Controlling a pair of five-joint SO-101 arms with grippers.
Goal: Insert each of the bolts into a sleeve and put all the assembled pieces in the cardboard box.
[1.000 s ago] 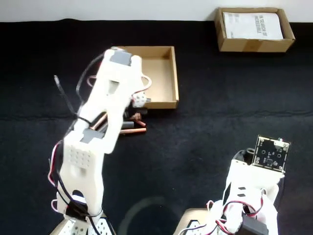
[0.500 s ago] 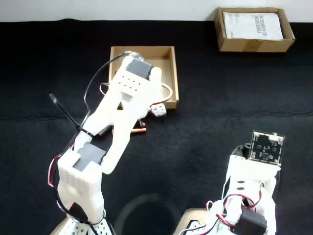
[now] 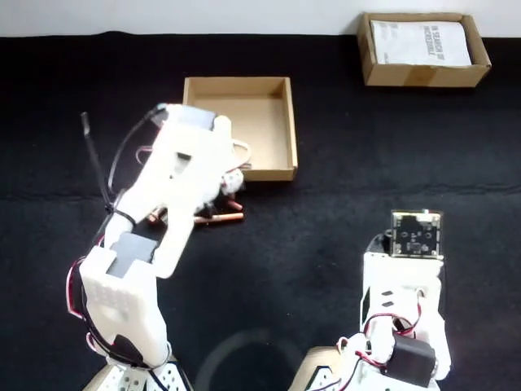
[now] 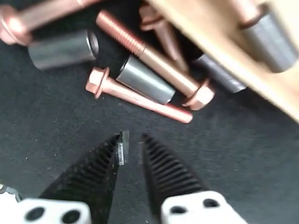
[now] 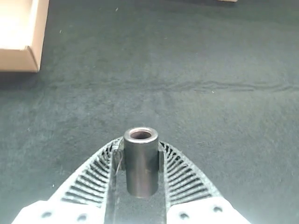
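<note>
In the high view the left arm (image 3: 175, 187) covers most of the bolts (image 3: 218, 217) lying just beside the cardboard box (image 3: 264, 114). In the left wrist view a sleeve (image 4: 266, 30) beyond the box's wall is blurred and cut off by the edge.

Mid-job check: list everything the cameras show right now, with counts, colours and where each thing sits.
Cardboard box: one, brown, open, mid-table.
Second box: one, brown, far right corner, holding white paper.
Loose bolts: at least four, copper, piled beside the cardboard box.
Loose sleeves: about three, grey, among those bolts.
Sleeved bolt: one, copper in grey, past the box wall, seemingly inside.
Held sleeve: one, grey, in a gripper.
Cloth: one, black, covering table.
Left gripper: slightly open, empty, over the pile.
Right gripper: shut on held sleeve.
</note>
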